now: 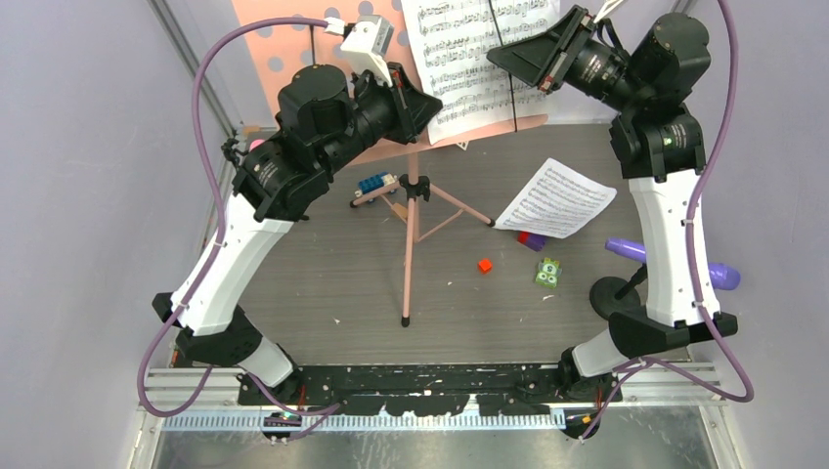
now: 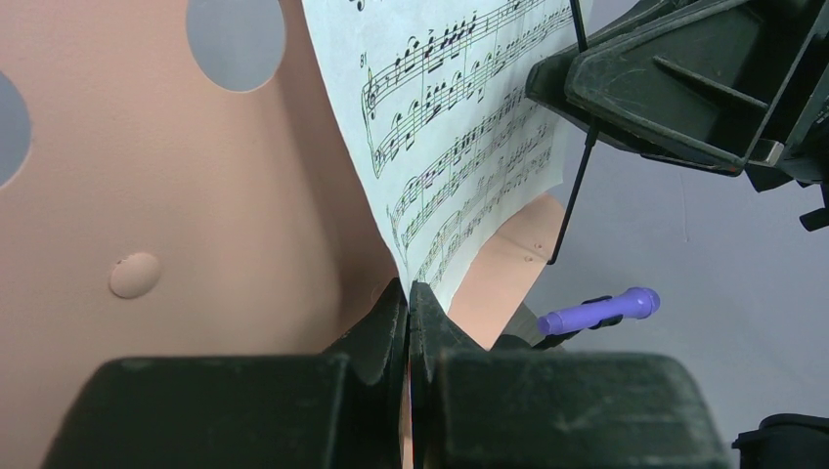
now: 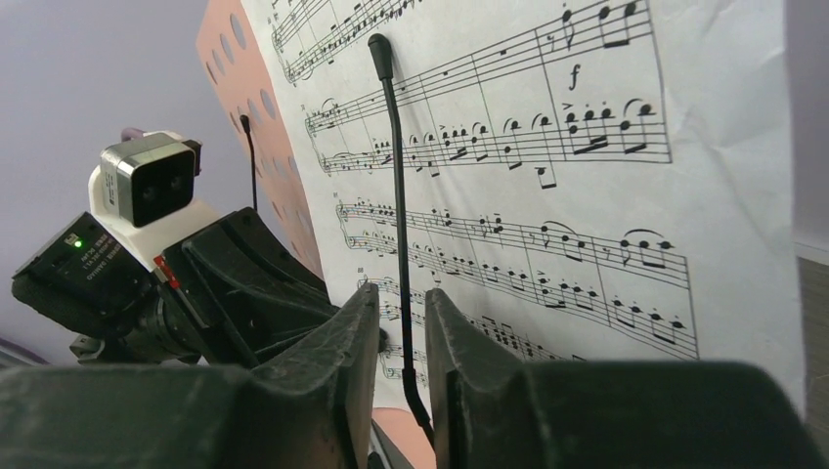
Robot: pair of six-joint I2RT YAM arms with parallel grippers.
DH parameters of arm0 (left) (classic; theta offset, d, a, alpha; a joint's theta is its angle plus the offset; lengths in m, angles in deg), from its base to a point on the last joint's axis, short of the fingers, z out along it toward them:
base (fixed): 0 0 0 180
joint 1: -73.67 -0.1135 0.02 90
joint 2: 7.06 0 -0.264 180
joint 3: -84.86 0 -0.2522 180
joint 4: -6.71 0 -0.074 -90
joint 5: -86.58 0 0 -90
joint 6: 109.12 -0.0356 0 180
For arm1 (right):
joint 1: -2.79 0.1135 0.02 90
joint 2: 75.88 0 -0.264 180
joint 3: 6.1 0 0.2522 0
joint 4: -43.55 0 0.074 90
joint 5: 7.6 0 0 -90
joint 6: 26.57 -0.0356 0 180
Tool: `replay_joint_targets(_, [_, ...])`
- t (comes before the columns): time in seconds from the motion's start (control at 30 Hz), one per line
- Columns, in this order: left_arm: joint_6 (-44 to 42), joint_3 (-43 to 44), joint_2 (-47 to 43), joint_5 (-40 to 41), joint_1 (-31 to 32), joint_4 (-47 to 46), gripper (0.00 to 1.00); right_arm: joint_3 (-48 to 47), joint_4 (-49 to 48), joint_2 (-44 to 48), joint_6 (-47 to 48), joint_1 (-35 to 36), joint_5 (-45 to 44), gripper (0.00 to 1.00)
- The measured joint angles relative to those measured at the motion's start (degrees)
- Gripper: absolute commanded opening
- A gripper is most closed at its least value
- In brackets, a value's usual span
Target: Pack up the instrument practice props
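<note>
Pinching the sheet music on the rack (image 2: 196, 195) at its side edge, left gripper (image 2: 409, 295) clamped tight; right gripper (image 3: 403, 305) jaws narrowly apart (clip wire (image 3: 396, 176) between them).

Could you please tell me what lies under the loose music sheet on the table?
A small purple block pokes out at the near edge of the loose sheet, apparently partly under it. Whatever else lies beneath is covered by the page.

Left arm (image 1: 230, 264), right arm (image 1: 665, 244): white links, black joints, purple cables (image 1: 197, 107); black wedge-fingered left tool (image 2: 408, 293).
</note>
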Motion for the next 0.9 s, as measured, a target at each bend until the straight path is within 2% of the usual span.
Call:
replay_joint_targets(0.33, [0.0, -0.5, -0.2, -0.1, 0.0, -0.4, 0.0, 2.5, -2.0, 1.8, 0.2, 0.0, -0.8, 0.01])
replay_joint_targets(0.9, [-0.3, -0.7, -2.2, 0.0, 0.0, -0.3, 0.0, 6.0, -5.0, 4.0, 1.0, 0.0, -1.7, 0.01])
